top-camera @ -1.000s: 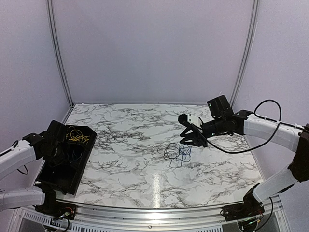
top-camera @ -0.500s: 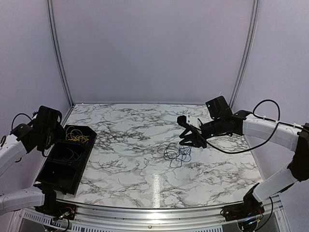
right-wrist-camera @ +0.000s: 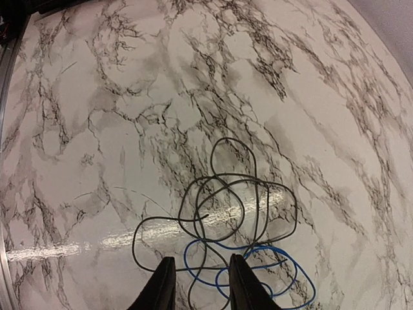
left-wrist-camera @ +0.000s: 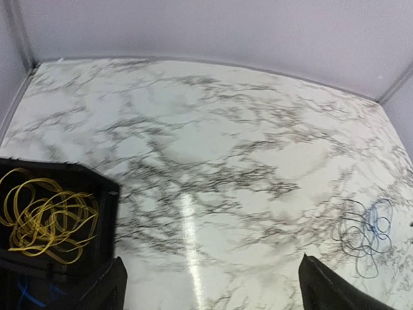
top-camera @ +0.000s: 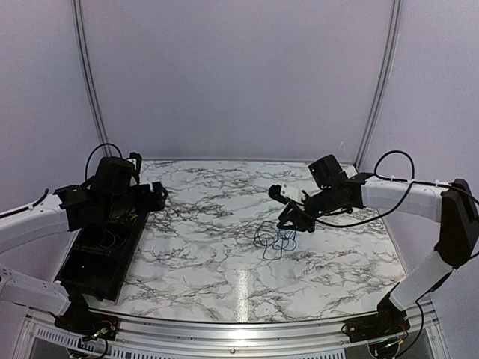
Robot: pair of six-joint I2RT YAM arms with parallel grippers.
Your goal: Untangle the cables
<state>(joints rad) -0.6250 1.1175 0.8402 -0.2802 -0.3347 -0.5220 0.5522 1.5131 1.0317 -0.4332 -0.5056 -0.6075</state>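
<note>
Your right gripper [right-wrist-camera: 201, 287], jaws apart and empty, hovers over the tangle [right-wrist-camera: 226, 194]. Pinch only the blue cable [right-wrist-camera: 258, 248] at its five o'clock. Your left gripper [left-wrist-camera: 216, 290] gapes, empty.

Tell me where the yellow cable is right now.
In the left wrist view, the yellow cable lies coiled in a compartment of the black tray at the left edge of the table, far from the black and blue cables right of centre.
</note>
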